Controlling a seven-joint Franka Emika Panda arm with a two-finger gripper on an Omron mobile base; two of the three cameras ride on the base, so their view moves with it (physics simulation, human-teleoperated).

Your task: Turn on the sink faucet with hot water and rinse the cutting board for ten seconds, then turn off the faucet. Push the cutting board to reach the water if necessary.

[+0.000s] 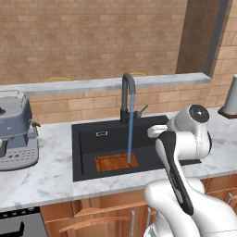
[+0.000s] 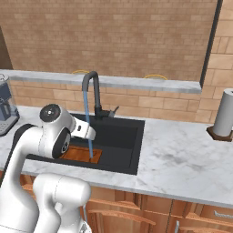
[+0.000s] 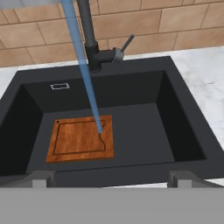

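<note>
The cutting board (image 3: 81,138) is seen lying flat on the floor of the sink (image 3: 175,127), toward its left side. The water (image 3: 85,70) is seen falling from the sink faucet (image 3: 89,39) onto the board's right part.

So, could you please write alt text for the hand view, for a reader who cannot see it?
A thin blue stream of water falls from a dark faucet onto a small wooden cutting board lying flat in the near left part of a black sink. The open tool is at the bottom edge, holding nothing.
</note>
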